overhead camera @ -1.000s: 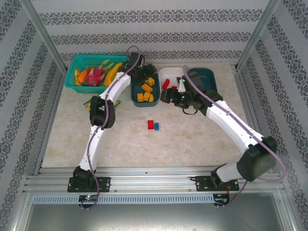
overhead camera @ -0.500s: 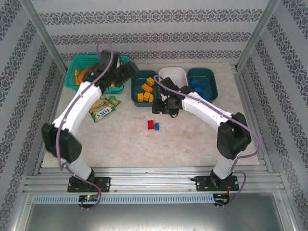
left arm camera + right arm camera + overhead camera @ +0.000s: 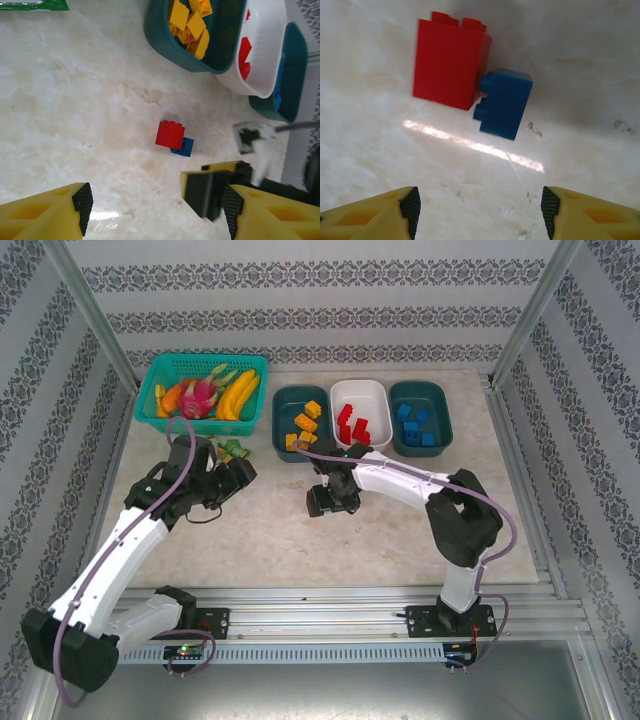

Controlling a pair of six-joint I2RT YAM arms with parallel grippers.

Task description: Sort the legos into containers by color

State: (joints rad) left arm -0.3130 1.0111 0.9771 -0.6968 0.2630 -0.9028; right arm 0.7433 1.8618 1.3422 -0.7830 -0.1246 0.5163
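Note:
A red lego (image 3: pixel 451 62) and a smaller blue lego (image 3: pixel 504 102) lie touching on the marble table, just ahead of my right gripper (image 3: pixel 477 210), which is open and empty. Seen from above, that right gripper (image 3: pixel 325 502) hovers over them and hides them. My left gripper (image 3: pixel 157 205) is open and empty, looking across at the red lego (image 3: pixel 170 135) and blue lego (image 3: pixel 183 147); from above it (image 3: pixel 225 480) sits left of centre. At the back, one teal container (image 3: pixel 278 425) holds yellow legos (image 3: pixel 303 425), the white container (image 3: pixel 360 385) red ones, the other teal container (image 3: pixel 418 386) blue ones.
A turquoise mesh basket (image 3: pixel 160 375) of toy fruit stands at the back left. A green snack packet (image 3: pixel 232 448) lies beside my left arm. Metal frame posts and patterned walls bound the table on three sides.
The left arm has swung away from the containers to the left front of the table. The right arm has come forward from the containers and now hangs low over the red and blue pair.

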